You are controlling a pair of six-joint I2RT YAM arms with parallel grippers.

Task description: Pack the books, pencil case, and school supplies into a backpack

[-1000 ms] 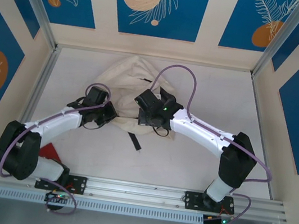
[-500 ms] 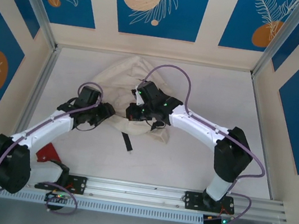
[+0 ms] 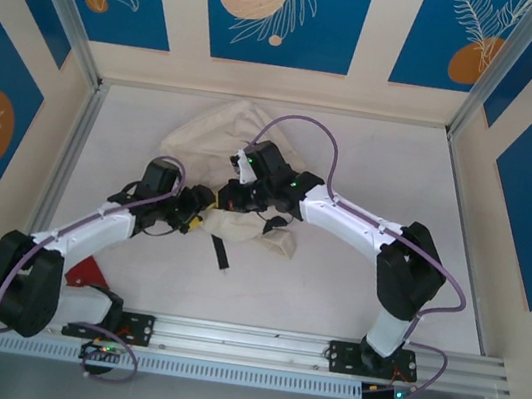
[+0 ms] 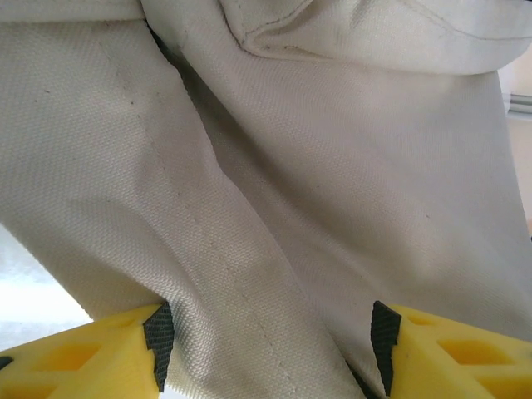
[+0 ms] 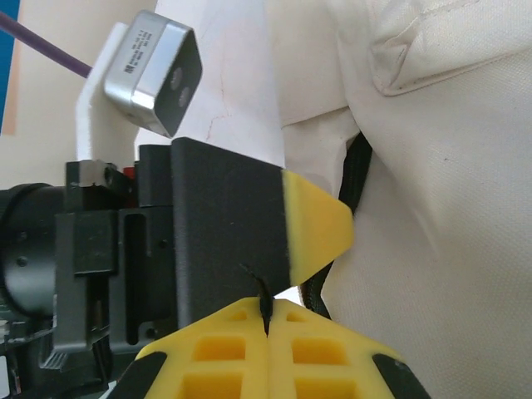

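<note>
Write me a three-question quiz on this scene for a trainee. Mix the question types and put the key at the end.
1. Multiple choice: in the left wrist view, what lies between the fingers of the open left pincer?
A) cream backpack fabric
B) a yellow book
C) a pencil case
2. True or false: the jaws of the right pincer stand wide apart.
3. Short answer: what colour is the flat object lying beside the left arm?

Key
1. A.
2. False: they are shut, pinching a thin black tab.
3. Red.
</note>
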